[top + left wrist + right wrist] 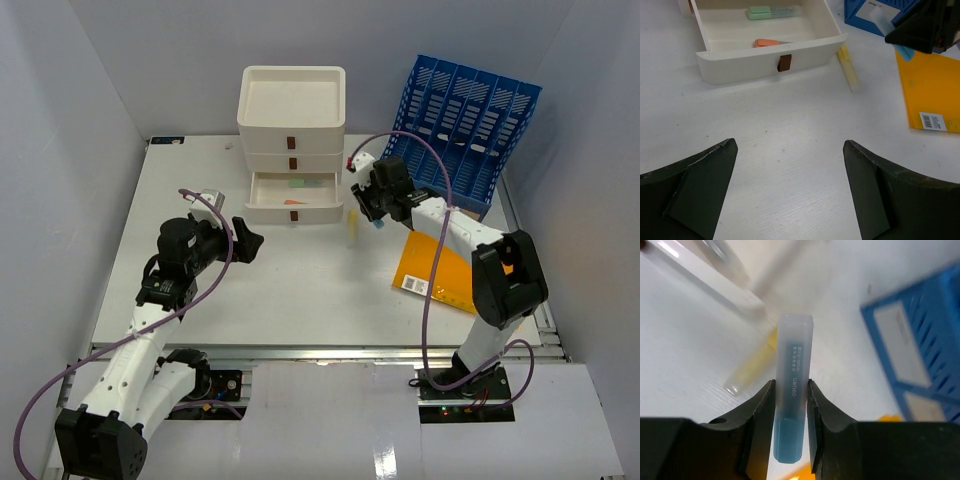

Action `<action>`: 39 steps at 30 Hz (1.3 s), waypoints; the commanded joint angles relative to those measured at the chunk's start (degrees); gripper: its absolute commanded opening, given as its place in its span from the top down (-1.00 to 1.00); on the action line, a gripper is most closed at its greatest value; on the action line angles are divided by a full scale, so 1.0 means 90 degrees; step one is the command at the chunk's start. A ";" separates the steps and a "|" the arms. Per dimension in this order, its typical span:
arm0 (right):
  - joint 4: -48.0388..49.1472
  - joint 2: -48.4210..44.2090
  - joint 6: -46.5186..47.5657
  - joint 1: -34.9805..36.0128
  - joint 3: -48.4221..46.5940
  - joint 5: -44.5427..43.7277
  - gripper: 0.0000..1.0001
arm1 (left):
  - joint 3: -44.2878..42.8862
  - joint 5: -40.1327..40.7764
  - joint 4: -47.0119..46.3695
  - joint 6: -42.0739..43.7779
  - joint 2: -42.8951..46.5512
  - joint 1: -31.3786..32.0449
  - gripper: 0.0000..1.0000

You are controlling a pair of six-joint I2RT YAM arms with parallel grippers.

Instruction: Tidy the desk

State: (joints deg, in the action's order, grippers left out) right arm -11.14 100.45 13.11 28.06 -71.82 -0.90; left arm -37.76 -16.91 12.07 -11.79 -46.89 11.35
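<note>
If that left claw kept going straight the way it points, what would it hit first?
The left gripper would most likely meet the open drawer's front, near its brown handle; only bare desk lies between. Depth is uncertain.

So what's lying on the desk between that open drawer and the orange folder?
A pale yellow highlighter, lying on the desk by the front corner of the open drawer, apart from the orange folder. The left wrist view shows it best.
</note>
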 commanded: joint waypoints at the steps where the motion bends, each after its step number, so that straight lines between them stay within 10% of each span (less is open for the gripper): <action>1: 0.0208 -0.0244 0.2148 0.0642 -0.0997 0.0563 0.76 | 0.0029 -0.0048 -0.0023 0.0089 0.0126 -0.0041 -0.96; 16: -0.0211 0.2533 0.4539 0.1716 -0.4201 -0.0485 0.24 | 0.0062 0.0228 -0.0023 0.0148 0.0288 -0.0041 -0.96; 24: -0.0400 0.2337 0.3943 0.1707 -0.4202 -0.0049 -0.93 | 0.0045 0.0197 -0.0021 0.0156 0.0300 -0.0041 -0.96; 39: -0.0218 -0.0199 0.0855 0.0549 -0.0808 0.2152 -0.92 | 0.0045 0.0018 -0.0015 0.0106 0.0596 -0.0041 -0.96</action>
State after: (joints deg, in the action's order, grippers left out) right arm -13.15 100.77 28.63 35.72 -86.57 13.42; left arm -37.19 -15.59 12.03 -10.98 -42.45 11.35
